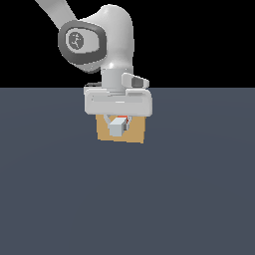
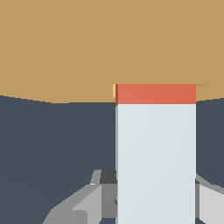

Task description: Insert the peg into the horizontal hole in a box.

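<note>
Broadly, one dark slate counter (image 1: 189, 199) fills the lower part of the exterior view, and one white arm (image 1: 94, 40) reaches down over it toward its far edge, about midway along that edge. Behind the arm's hand stands one box (image 1: 135, 130), a tan block resting on the counter near the far edge; in the wrist view its tan face (image 2: 65, 48) spans the upper part of the frame. One gripper (image 1: 118, 125) hangs in front of that face, its fingers (image 2: 83, 201) closed against the single peg (image 2: 155, 153) and clamped on its pale grey-white part. Only a short band of the peg's red-orange part (image 2: 155, 93) shows, meeting the box face, so the peg's forward end lies against or within the box. The hole itself is hidden behind the peg.
</note>
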